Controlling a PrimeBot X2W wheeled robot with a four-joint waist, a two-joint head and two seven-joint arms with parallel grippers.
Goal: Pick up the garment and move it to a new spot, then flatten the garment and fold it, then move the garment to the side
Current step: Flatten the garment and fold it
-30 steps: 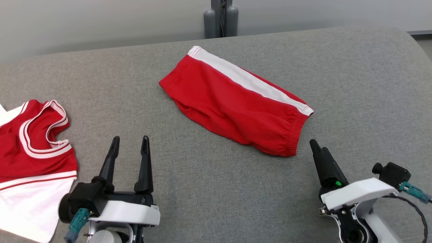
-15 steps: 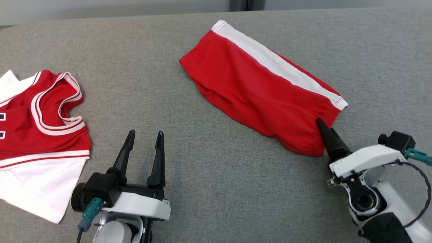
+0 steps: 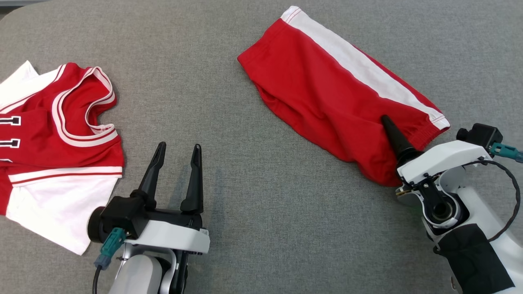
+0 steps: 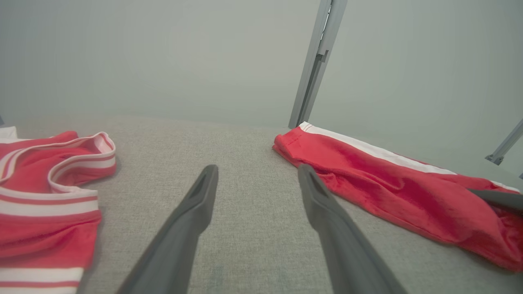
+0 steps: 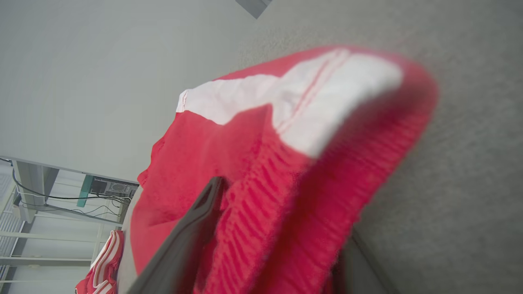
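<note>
The garment [image 3: 61, 134], a red jersey with white sleeves and striped trim, lies crumpled at the left of the grey surface; it shows too in the left wrist view [image 4: 41, 183] and far off in the right wrist view [image 5: 102, 265]. My left gripper [image 3: 179, 146] hovers open and empty just right of it, fingers spread over bare cloth [image 4: 257, 169]. A pair of red shorts [image 3: 327, 98] with a white side stripe lies at the upper right. My right gripper [image 3: 386, 122] is open, with the shorts' gathered waistband [image 5: 265, 143] between its fingers, one finger on top and the other hidden underneath.
The grey fabric-covered surface [image 3: 245, 204] stretches between the two pieces of clothing. A grey metal post [image 4: 314, 69] stands behind its far edge before a pale wall. Shelving with cables [image 5: 61, 196] stands beyond the surface.
The head camera has tilted down, shifting the whole picture. My right gripper has pushed forward from beside the shorts until its fingers straddle their waistband. The left gripper has stayed open in place.
</note>
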